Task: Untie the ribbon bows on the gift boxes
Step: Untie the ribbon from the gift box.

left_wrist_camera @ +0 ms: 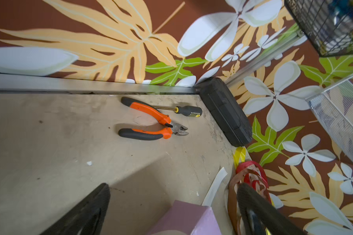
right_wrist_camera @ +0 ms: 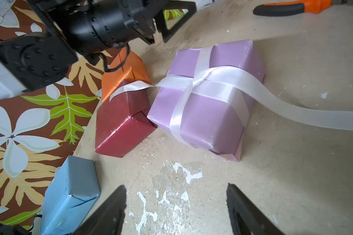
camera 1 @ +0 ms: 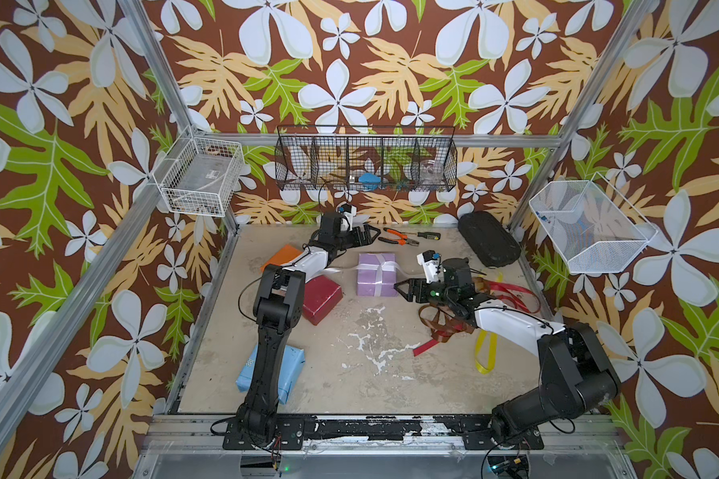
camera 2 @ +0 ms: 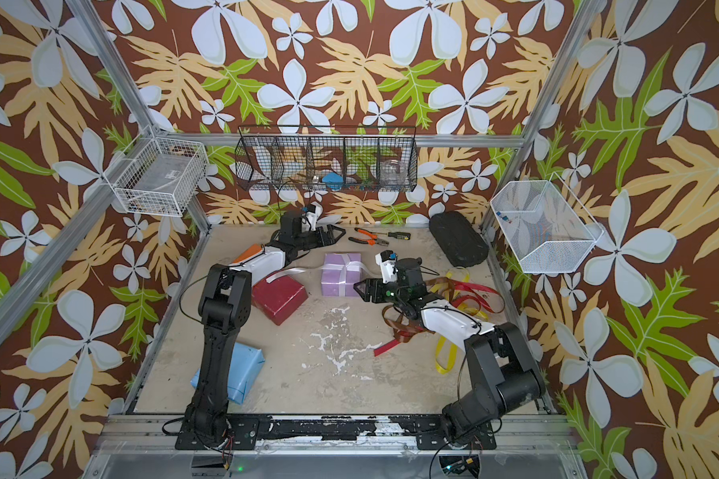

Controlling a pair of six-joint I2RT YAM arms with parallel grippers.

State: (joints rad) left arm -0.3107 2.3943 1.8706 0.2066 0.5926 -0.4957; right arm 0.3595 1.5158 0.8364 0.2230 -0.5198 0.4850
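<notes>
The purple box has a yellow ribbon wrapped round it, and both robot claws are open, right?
Not quite. The ribbon wrapped round the purple box is white, not yellow; the right wrist view shows it. The left gripper and right gripper are open.

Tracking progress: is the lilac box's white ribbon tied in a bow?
No, the white ribbon only crosses the lilac box, its tails trailing loose without loops.

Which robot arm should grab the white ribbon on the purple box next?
The right one. The right gripper sits open right beside the lilac box, facing its white ribbon. The left gripper is farther back, aimed toward the pliers.
</notes>
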